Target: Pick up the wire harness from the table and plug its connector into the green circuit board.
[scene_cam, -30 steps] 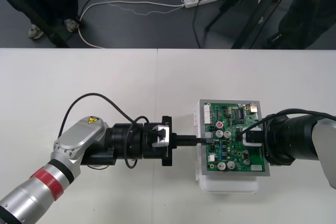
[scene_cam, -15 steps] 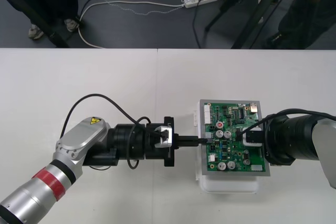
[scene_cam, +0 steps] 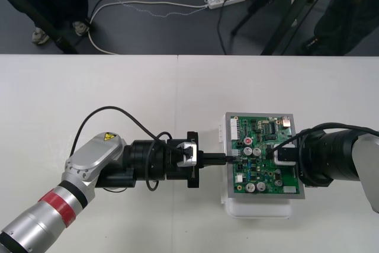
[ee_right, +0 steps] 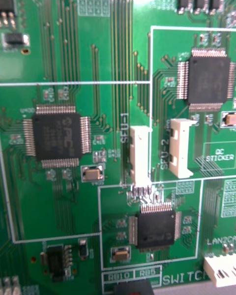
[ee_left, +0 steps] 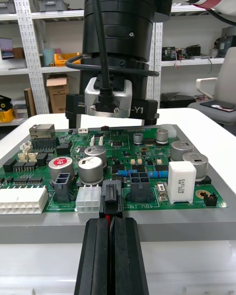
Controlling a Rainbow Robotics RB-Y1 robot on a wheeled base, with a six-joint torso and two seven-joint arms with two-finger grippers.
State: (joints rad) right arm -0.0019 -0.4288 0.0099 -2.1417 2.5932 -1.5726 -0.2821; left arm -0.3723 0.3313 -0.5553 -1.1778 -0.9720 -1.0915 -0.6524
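Observation:
The green circuit board point(scene_cam: 266, 164) rests on its white base point(scene_cam: 260, 208) at the table's right. My left gripper point(scene_cam: 228, 159) reaches in from the left to the board's left edge. In the left wrist view its black fingers point(ee_left: 96, 255) are shut on the wires of the harness's small black plug point(ee_left: 111, 195), with a sliver of red wire behind it. The plug stands in the edge row of connectors on the board point(ee_left: 147, 162), between a white socket and a black one; whether it is seated I cannot tell. My right gripper point(scene_cam: 278, 153) hovers over the board point(ee_right: 98, 78).
Silver capacitors point(ee_left: 91, 169) and a white block component point(ee_left: 181, 174) stand just behind the plug. The right gripper with its camera point(ee_left: 115, 93) hangs over the board's far half. Bare table point(scene_cam: 118, 87) lies to the left and behind the board.
My left gripper has crept a little to the right, pressing closer against the board's left edge. The right arm and the board have stayed where they were.

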